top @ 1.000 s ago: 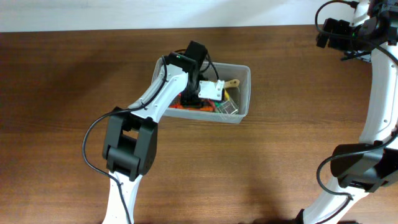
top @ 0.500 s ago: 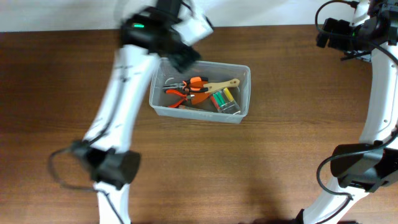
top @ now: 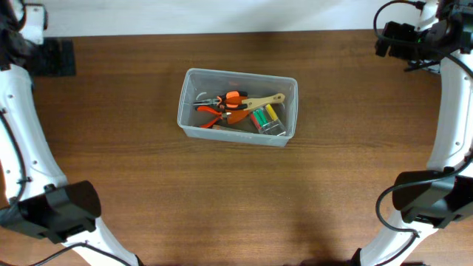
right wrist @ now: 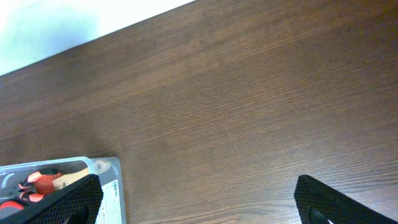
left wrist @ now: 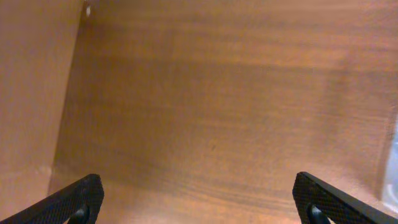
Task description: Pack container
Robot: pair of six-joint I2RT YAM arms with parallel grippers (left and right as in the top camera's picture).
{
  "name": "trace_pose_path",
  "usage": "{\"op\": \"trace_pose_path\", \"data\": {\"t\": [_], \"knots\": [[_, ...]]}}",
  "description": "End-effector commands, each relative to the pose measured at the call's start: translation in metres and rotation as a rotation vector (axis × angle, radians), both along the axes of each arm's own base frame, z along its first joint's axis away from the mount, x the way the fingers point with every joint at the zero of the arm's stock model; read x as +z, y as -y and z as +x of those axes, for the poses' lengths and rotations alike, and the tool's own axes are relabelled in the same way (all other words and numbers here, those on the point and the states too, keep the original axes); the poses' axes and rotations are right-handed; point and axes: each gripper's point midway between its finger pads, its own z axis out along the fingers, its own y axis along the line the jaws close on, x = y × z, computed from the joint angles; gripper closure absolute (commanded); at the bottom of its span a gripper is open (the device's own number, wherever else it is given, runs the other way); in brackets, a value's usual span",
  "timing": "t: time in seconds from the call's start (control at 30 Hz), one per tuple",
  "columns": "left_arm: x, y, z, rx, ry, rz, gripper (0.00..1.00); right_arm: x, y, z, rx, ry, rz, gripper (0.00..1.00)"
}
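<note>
Clear plastic container [top: 236, 131] mid-table holds orange-handled pliers [top: 218, 108] and a wooden-handled tool [top: 262, 100]; the left gripper [left wrist: 196, 190] and right gripper [right wrist: 196, 186], both spread wide and empty, hang over bare table [top: 332, 192] at the far corners, and look best kept clear so nothing gets nudged.

place: a robotics lab bench, by the look of it
table: plain wood-grain table [top: 332, 185]
backdrop: blank white wall [top: 222, 15]
rig: my left arm [top: 22, 140] and right arm [top: 452, 125], white, trailing black cable [top: 379, 205]
props: workshop pliers [top: 218, 111] in a clear container [top: 222, 135]
</note>
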Motion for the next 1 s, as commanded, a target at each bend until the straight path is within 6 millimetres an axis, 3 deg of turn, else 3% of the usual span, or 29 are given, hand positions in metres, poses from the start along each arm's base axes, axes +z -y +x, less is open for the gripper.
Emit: {"op": "trace_pose_path", "data": {"t": [0.0, 0.07, 0.23, 0.33, 0.5, 0.53, 0.57, 0.63, 0.7, 0.77, 0.8, 0.9, 0.97], "knots": [[-0.020, -0.015, -0.001, 0.057, -0.033, -0.032, 0.01, 0.009, -0.030, 0.001, 0.061, 0.020, 0.001, 0.01], [-0.024, -0.016, 0.000, 0.058, -0.045, -0.036, 0.01, 0.026, -0.050, -0.004, 0.103, 0.055, -0.005, 0.01], [-0.025, -0.016, 0.000, 0.058, -0.048, -0.037, 0.01, 0.089, -0.113, -0.034, 0.235, 0.199, -0.017, 0.01], [-0.025, -0.016, 0.000, 0.058, -0.048, -0.037, 0.01, 0.143, -0.139, -0.074, 0.301, 0.336, -0.021, 0.02], [-0.025, -0.016, 0.000, 0.058, -0.048, -0.037, 0.01, 0.224, -0.133, -0.156, 0.297, 0.570, -0.040, 0.02], [-0.025, -0.016, -0.001, 0.058, -0.048, -0.037, 0.01, 0.230, -0.132, -0.167, 0.298, 0.590, -0.050, 0.02], [-0.025, -0.016, 0.000, 0.058, -0.048, -0.037, 0.01, 0.240, -0.130, -0.191, 0.306, 0.621, -0.064, 0.01], [-0.025, -0.016, 0.000, 0.058, -0.048, -0.037, 0.01, 0.255, -0.106, -0.218, 0.245, 0.678, -0.191, 0.02], [-0.025, -0.016, 0.000, 0.058, -0.048, -0.037, 0.01, 0.253, -0.077, -0.248, 0.133, 0.685, -0.305, 0.01], [-0.025, -0.016, 0.000, 0.058, -0.048, -0.037, 0.01, 0.238, -0.052, -0.267, 0.018, 0.667, -0.384, 0.02], [-0.025, -0.016, 0.000, 0.058, -0.048, -0.037, 0.01, 0.220, -0.044, -0.275, -0.023, 0.671, -0.409, 0.02], [-0.025, -0.016, 0.000, 0.058, -0.048, -0.037, 0.01, 0.177, -0.046, -0.278, -0.019, 0.691, -0.402, 0.02], [-0.025, -0.016, 0.000, 0.058, -0.048, -0.037, 0.01, 0.115, -0.056, -0.280, 0.032, 0.689, -0.368, 0.02]]}}
